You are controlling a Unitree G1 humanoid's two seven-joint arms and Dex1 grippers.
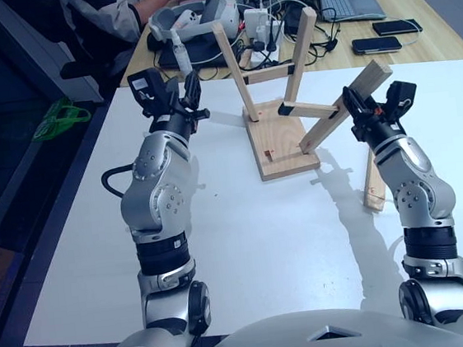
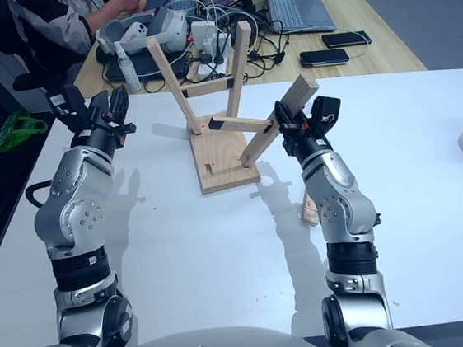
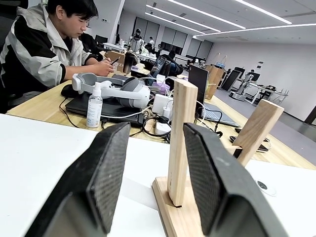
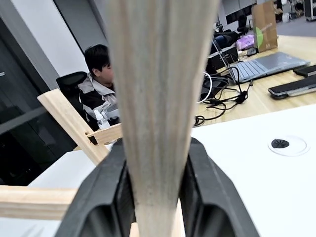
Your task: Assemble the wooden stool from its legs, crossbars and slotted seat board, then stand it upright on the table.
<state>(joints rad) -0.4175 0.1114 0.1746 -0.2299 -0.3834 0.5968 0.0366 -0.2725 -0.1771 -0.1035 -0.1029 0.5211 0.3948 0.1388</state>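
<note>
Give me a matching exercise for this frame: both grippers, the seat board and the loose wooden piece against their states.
1 left gripper
2 right gripper
3 seat board
4 loose wooden piece

a flat on table, upright legs in it
b jaws shut on tilted leg
c lying on table, apart from the board
d jaws open, empty

Pairs: 1-d, 2-b, 3-a, 4-c.

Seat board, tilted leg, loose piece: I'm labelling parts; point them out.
seat board (image 1: 284,141), left eye view, top face
tilted leg (image 1: 370,81), left eye view, upper end
loose piece (image 1: 373,193), left eye view, lower end
</note>
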